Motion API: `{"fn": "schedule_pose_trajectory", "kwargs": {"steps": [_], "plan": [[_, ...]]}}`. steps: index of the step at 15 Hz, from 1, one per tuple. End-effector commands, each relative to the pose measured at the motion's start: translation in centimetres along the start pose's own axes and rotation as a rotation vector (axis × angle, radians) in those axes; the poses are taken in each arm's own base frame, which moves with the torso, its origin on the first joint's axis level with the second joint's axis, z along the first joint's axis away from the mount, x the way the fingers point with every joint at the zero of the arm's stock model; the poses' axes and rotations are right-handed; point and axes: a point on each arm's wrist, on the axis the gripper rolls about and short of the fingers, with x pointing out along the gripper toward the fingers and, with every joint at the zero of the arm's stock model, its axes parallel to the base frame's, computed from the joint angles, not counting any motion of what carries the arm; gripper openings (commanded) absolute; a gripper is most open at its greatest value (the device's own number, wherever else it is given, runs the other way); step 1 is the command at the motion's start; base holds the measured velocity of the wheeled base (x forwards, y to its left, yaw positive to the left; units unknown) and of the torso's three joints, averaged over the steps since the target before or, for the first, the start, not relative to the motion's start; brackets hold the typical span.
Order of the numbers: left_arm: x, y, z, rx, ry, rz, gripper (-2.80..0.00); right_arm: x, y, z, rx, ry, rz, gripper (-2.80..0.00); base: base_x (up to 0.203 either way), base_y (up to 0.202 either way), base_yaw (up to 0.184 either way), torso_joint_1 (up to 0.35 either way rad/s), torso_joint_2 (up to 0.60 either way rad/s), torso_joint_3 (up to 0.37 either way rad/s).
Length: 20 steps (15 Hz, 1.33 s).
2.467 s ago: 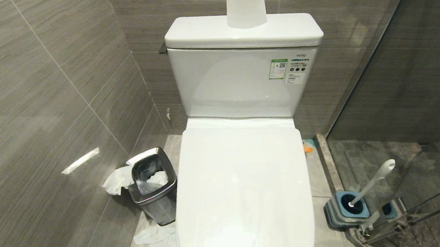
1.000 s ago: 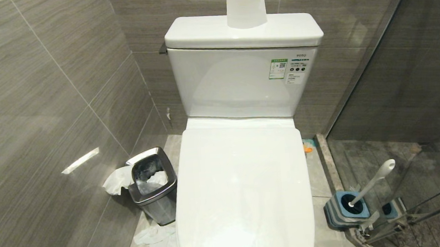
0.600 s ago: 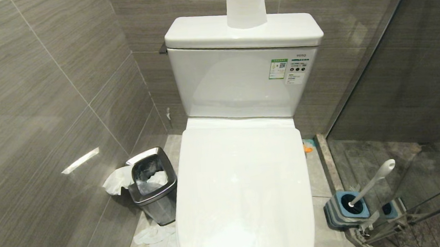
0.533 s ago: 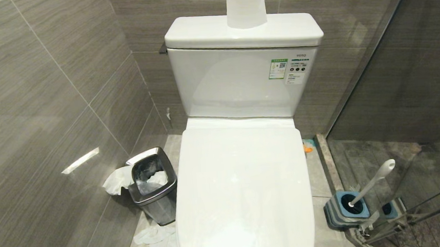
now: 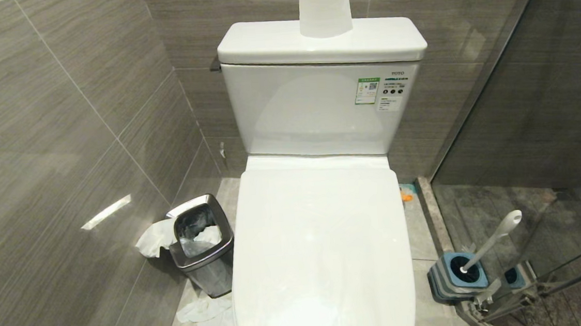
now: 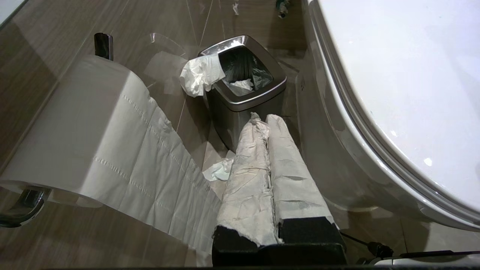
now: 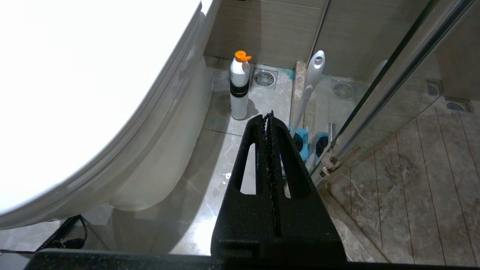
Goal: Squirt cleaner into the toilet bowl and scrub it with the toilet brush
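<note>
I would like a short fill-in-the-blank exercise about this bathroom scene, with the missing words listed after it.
1. The toilet lid is ____, hiding the bowl.
2. The toilet brush stands in a blue-and-grey ____ on the floor.
3. The white bottle beside the toilet has an ____ cap.
4. A paper roll stands on top of the ____.

Missing words: closed; holder; orange; tank

Neither arm shows in the head view. The left gripper (image 6: 264, 119) hangs low, its two paper-wrapped fingers (image 6: 249, 165) pressed together, holding nothing. The right gripper (image 7: 270, 115) hangs likewise, its bare black fingers (image 7: 290, 157) closed flat against each other, empty.
</note>
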Motion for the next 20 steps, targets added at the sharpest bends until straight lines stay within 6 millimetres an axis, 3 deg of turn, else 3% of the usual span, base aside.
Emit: {"fn": "schedule_pose_trajectory", "kwargs": {"steps": [1, 20], "plan": [[0.02, 0.0, -0.04, 0.0, 0.003, 0.001, -2.8, 0.01, 0.0, -0.02, 0.0, 0.002, 0.001, -2.8, 0.0, 0.0, 0.0, 0.0, 0.0, 0.0], [0.02, 0.0, -0.04, 0.0, 0.003, 0.0, -2.8, 0.01, 0.0, -0.01, 0.0, 0.001, 0.001, -2.8, 0.0, 0.0, 0.0, 0.0, 0.0, 0.0]]}}
